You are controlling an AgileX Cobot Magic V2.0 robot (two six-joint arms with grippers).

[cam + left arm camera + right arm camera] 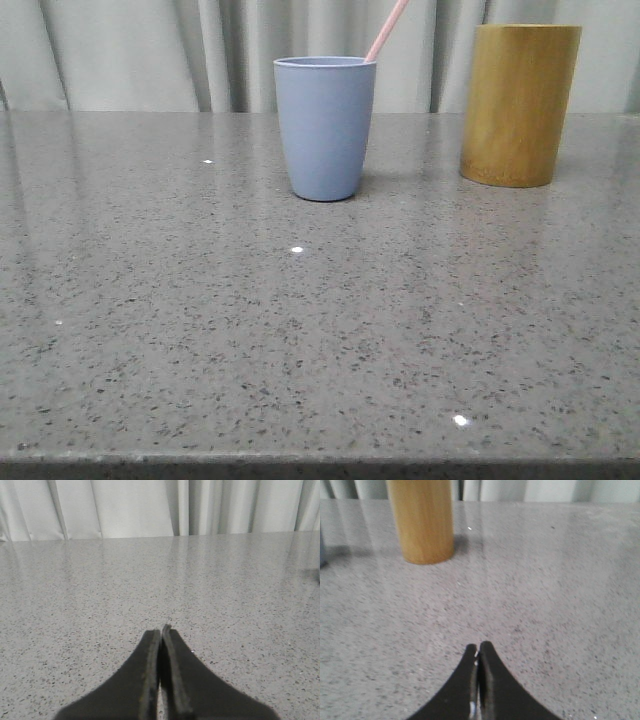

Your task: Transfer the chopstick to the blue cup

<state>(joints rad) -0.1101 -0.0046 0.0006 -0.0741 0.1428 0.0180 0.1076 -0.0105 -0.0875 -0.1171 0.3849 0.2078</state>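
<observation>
The blue cup (325, 127) stands upright at the back middle of the grey speckled table. A pale pink chopstick (386, 30) leans out of its right rim, only the upper end showing. A sliver of the cup shows at the edge of the right wrist view (322, 550). My left gripper (161, 630) is shut and empty, low over bare table. My right gripper (478, 647) is shut and empty, well short of the bamboo holder. Neither gripper shows in the front view.
A taller tan bamboo cylinder (520, 105) stands to the right of the blue cup, also in the right wrist view (421, 520). White curtains (130, 50) hang behind the table's far edge. The table's front edge (320, 462) runs along the bottom of the front view.
</observation>
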